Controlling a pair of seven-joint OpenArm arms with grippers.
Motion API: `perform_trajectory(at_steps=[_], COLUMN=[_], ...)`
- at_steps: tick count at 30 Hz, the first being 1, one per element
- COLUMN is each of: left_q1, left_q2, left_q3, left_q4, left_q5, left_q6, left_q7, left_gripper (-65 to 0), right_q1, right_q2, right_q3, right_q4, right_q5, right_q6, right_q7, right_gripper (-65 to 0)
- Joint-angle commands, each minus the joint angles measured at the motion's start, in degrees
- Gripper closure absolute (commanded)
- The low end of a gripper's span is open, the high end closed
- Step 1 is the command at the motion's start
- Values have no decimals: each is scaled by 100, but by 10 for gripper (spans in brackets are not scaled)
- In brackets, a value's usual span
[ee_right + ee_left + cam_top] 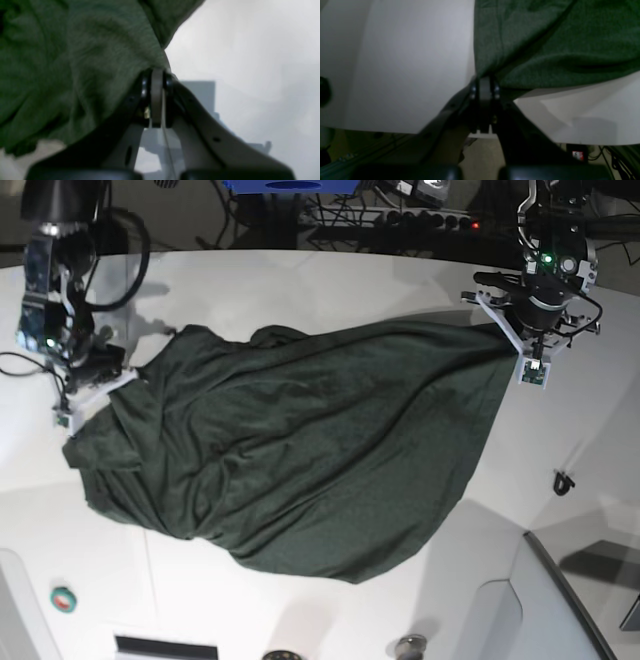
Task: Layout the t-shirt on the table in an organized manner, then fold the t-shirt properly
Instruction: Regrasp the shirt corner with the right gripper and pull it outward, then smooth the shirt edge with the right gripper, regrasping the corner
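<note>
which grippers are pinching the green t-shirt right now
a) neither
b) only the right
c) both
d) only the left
c: the left gripper and the right gripper each have their jaws shut on an edge of the t-shirt, at opposite ends.

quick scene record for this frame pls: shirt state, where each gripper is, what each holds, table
t-shirt: dark green, spread but wrinkled, not folded
left gripper: shut on a shirt edge, at the base view's right
right gripper: shut on shirt fabric, at the base view's left
cloth between grippers: stretched across, lower part bunched
table: white, shirt lying on it
fold progress: none visible yet
</note>
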Motion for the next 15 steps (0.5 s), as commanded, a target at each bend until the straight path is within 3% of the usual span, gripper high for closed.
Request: perform_trajectory(at_steps=[1, 6, 15], left_q1=[3, 3, -6], left_q2=[-51, -51, -42], left_q3=[-30, -30, -30], left_q4=[120, 128, 137], left_q5=[30, 30, 30], left_q6=[23, 23, 23], left_q7=[-91, -91, -91], left_gripper=[0, 0, 0], right_q1=[-32, -612, -1518], right_q2=[73, 56, 29], right_q3=[203, 775, 1689], right_q4=[320, 1375, 2641], right_q5=[-25, -25, -25], right_q6=[-5, -5, -5], right_q7=[-25, -667, -1142], right_gripper=[-8, -8, -8])
